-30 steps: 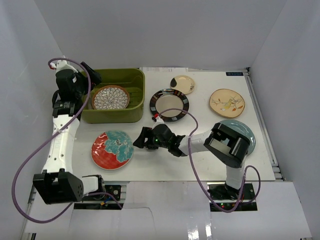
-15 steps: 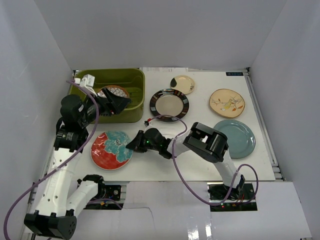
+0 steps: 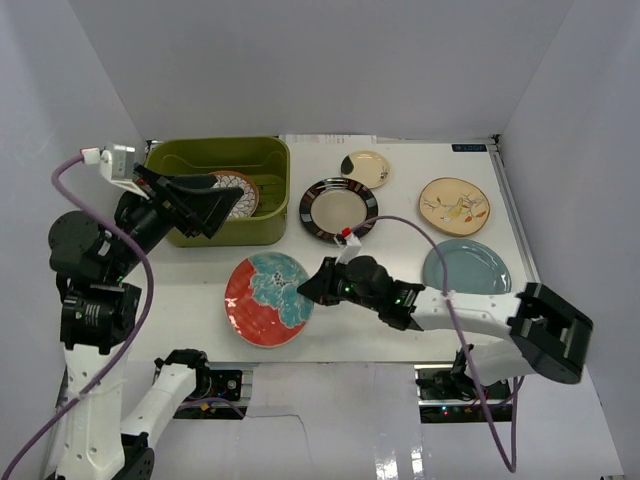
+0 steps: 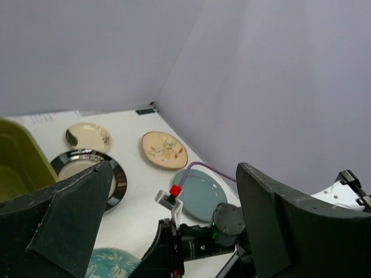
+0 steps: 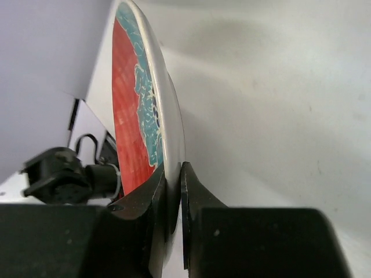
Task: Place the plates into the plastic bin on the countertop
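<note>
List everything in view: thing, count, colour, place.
bin: 1, olive green, back left of table
mandala plate: 1, white with dark pattern, inside bin, partly hidden
black-rimmed plate: 1, black rim with pale centre, right of bin
small plate: 1, cream, back centre
bird plate: 1, cream, back right
blue plate: 1, light blue, right side
red plate: 1, red and teal, front centre
table: 1, white
left gripper: 1, black, open, over bin
right gripper: 1, black, shut on red plate's rim
</note>
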Robot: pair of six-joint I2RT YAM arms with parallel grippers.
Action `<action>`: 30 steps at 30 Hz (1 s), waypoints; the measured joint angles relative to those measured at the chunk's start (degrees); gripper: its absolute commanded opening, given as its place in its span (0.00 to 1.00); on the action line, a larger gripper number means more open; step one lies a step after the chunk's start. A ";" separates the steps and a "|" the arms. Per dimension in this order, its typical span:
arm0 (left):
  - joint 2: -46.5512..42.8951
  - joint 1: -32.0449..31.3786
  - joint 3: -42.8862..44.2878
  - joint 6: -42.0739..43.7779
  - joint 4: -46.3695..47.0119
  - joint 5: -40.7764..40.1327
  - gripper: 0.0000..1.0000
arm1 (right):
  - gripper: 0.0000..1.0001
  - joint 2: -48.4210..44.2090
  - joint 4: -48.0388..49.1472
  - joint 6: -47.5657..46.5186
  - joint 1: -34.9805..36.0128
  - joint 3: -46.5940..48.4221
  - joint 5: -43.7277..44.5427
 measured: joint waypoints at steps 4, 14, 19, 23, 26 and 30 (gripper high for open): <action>-2.67 -0.02 3.98 -0.26 0.63 1.16 0.98 | 0.08 -8.37 -6.14 -6.97 -2.84 6.40 0.76; -4.04 -1.22 2.54 -0.70 1.07 2.25 0.98 | 0.08 10.73 -10.21 -13.27 -12.28 39.67 -0.09; -3.30 -2.25 0.87 -0.52 0.55 1.70 0.98 | 0.08 28.52 -13.92 -15.34 -12.52 59.32 0.70; -2.73 -3.41 0.68 -0.15 0.31 0.94 0.98 | 0.08 42.16 -17.57 -15.50 -12.44 74.66 1.70; -2.64 -4.20 -0.15 0.13 0.35 0.57 0.98 | 0.08 51.80 -21.22 -16.74 -12.46 87.93 2.21; -2.34 -4.94 -1.36 0.55 0.28 -0.31 0.98 | 0.08 58.03 -23.78 -16.94 -12.46 92.74 2.45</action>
